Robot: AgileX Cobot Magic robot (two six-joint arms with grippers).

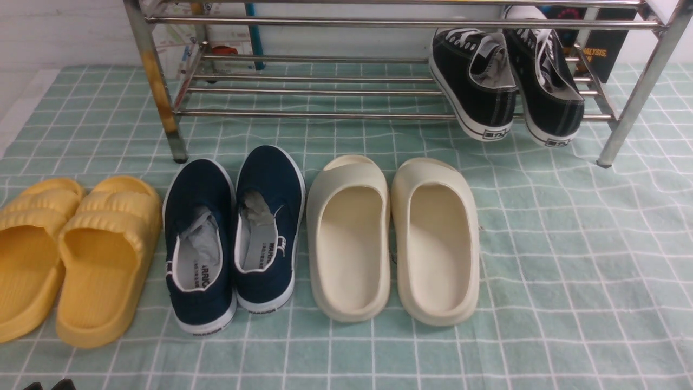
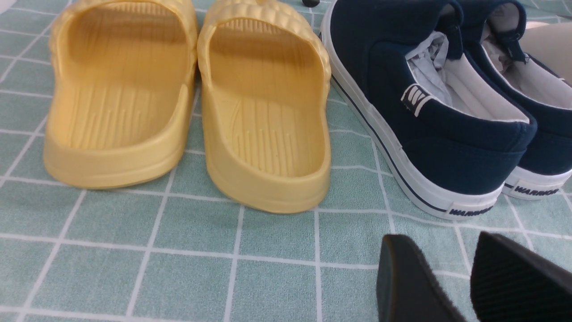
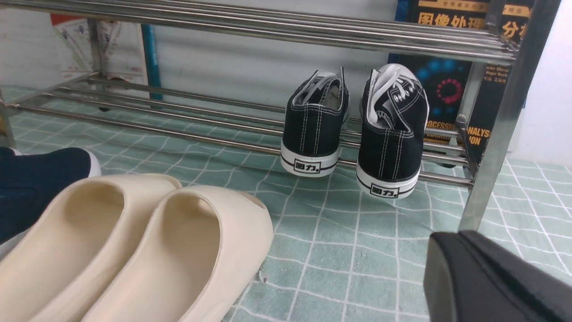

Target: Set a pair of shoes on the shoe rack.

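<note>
— On the rack's (image 1: pixel 325 23) lower shelf, at your right end: both black sneakers (image 1: pixel 490 100), side by side, heels toward you, toes tipped up toward the back bars. Heels hang past the front bar.
— Noted. Do the heels touch the cloth (image 1: pixel 568 271)?
— Can't tell from either view. Floor row in front, your left to right: yellow slides (image 1: pixel 70 254), navy slip-ons (image 1: pixel 233 233), cream slides (image 1: pixel 392 238), all toes toward the rack.
— And the pincers?
— Left pincer (image 2: pixel 447 268): low over the cloth just behind the yellow pair's heels, fingers (image 2: pixel 411 286) apart, nothing between them. Right pincer (image 3: pixel 491 277): only one dark block shows at the edge of its wrist view, near the rack's right leg (image 3: pixel 500 134); its fingers are together.
— Anything else?
— Books (image 1: pixel 601 49) upright behind the sneakers. Rust stain on the rack's left front leg (image 1: pixel 159 81).
</note>
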